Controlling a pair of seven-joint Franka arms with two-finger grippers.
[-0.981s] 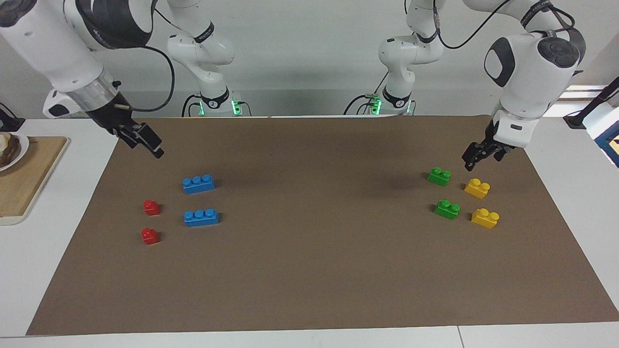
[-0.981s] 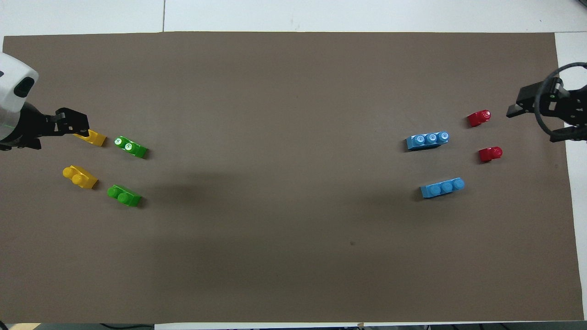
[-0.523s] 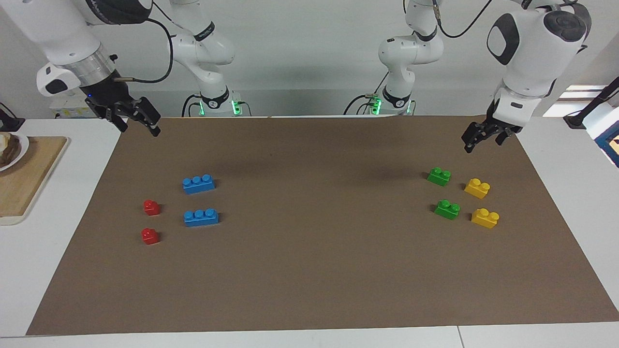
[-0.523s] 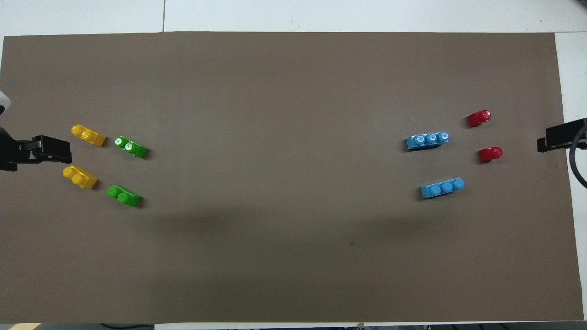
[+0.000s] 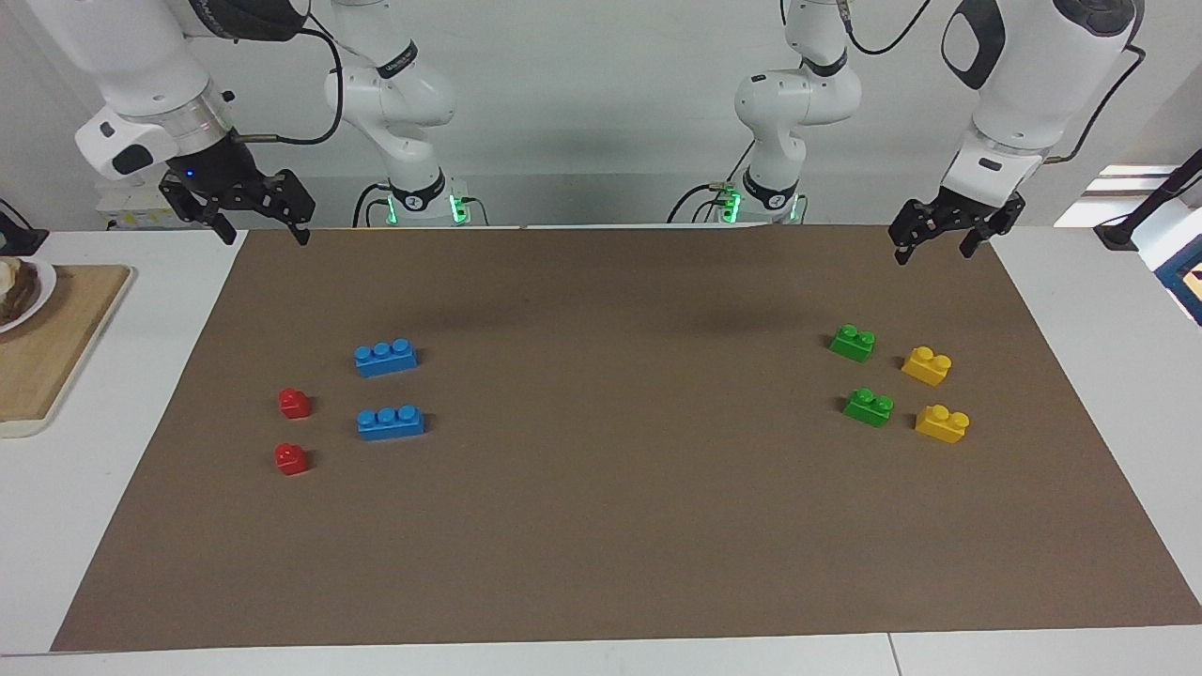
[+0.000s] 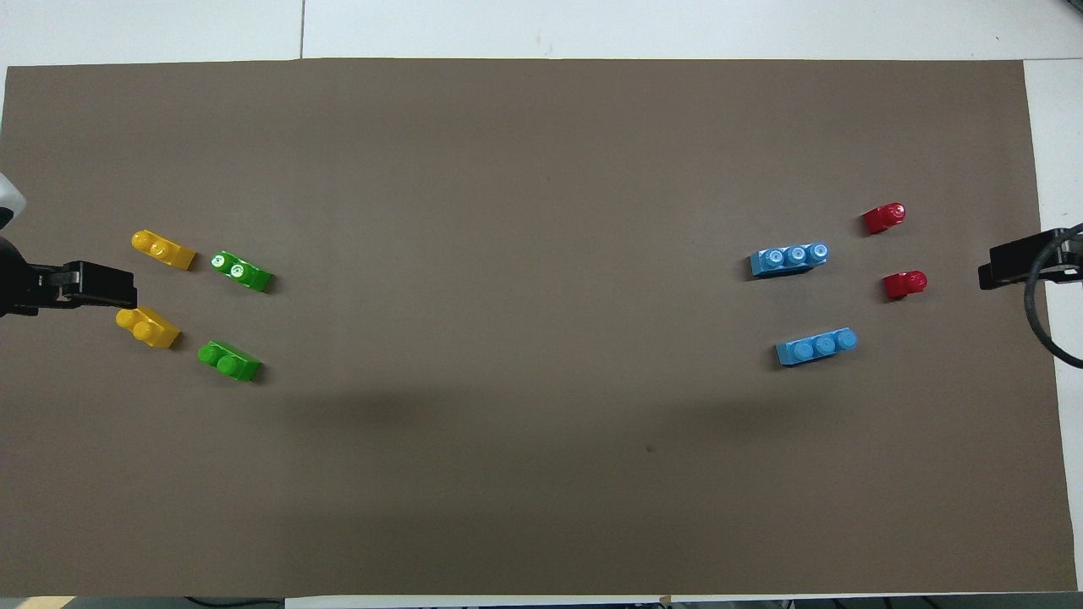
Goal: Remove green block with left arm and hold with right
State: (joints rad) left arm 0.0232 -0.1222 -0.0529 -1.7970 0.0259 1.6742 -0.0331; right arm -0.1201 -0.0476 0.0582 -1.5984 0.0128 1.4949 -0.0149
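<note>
Two green blocks lie on the brown mat toward the left arm's end: one nearer to the robots (image 5: 853, 343) (image 6: 228, 360) and one farther from them (image 5: 869, 407) (image 6: 241, 271). Nothing touches either block. My left gripper (image 5: 932, 249) hangs open and empty in the air over the mat's edge by the robots, well apart from the green blocks. My right gripper (image 5: 261, 230), with its blue light, hangs open and empty over the mat's side at the right arm's end.
Two yellow bricks (image 5: 927, 365) (image 5: 942, 422) lie beside the green ones, toward the table's end. Two blue bricks (image 5: 386, 357) (image 5: 391, 422) and two red bricks (image 5: 295, 403) (image 5: 291, 458) lie toward the right arm's end. A wooden board (image 5: 56, 347) sits off the mat there.
Both grippers have risen and drawn back toward the robots' edge of the mat. The left gripper moved up and away from the green and yellow bricks. No brick has moved.
</note>
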